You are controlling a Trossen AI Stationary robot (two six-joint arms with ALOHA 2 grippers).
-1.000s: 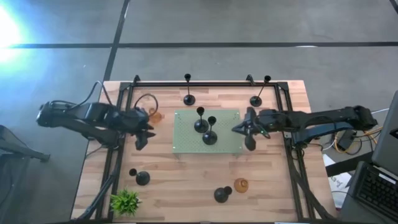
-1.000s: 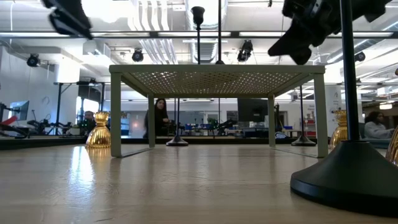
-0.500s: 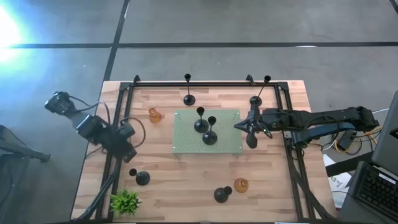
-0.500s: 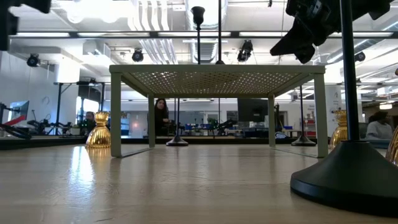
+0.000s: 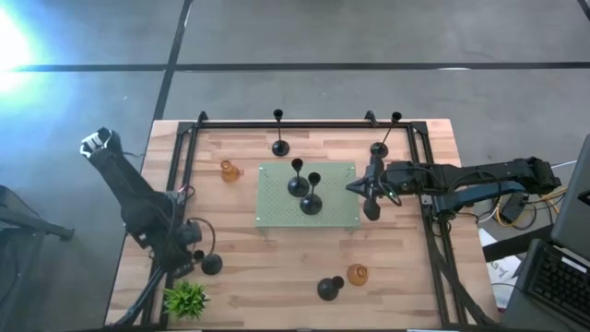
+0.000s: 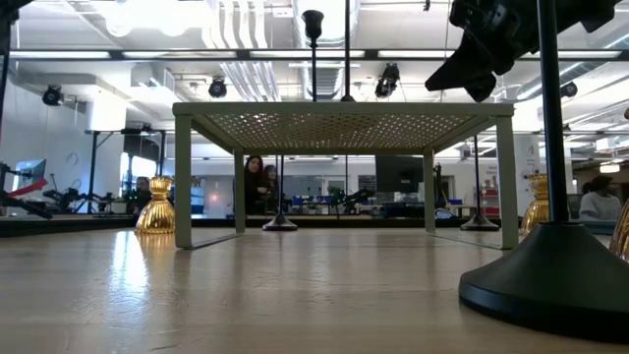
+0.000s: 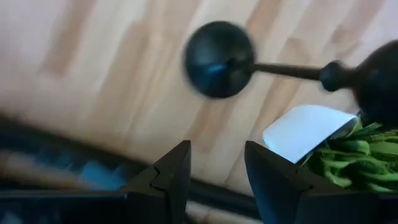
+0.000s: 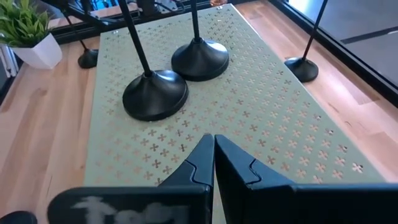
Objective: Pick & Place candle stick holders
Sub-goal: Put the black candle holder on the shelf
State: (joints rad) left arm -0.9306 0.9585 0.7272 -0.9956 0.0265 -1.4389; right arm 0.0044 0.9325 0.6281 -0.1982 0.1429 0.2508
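Observation:
Two black candle stick holders (image 5: 298,184) (image 5: 312,203) stand by their round bases on the pale green raised mat (image 5: 336,175). Others stand on the wood: black ones at the far edge (image 5: 279,146) (image 5: 379,148), near the front (image 5: 329,288) and at the near left (image 5: 211,265); amber ones (image 5: 229,171) (image 5: 358,275). My left gripper (image 5: 189,254) is open just above the near-left black holder (image 7: 219,59), touching nothing. My right gripper (image 5: 369,195) is shut and empty above the mat's right edge (image 8: 267,118).
A small green plant in a white pot (image 5: 186,300) stands at the near left corner, close to my left gripper; it also shows in the left wrist view (image 7: 348,155). Black frame rails (image 5: 175,184) run along the table's sides. People sit in the room behind (image 6: 257,182).
My left arm has swung from beside the amber holder left of the mat toward the table's near left corner and now stands over the black holder by the plant. No holder has moved.

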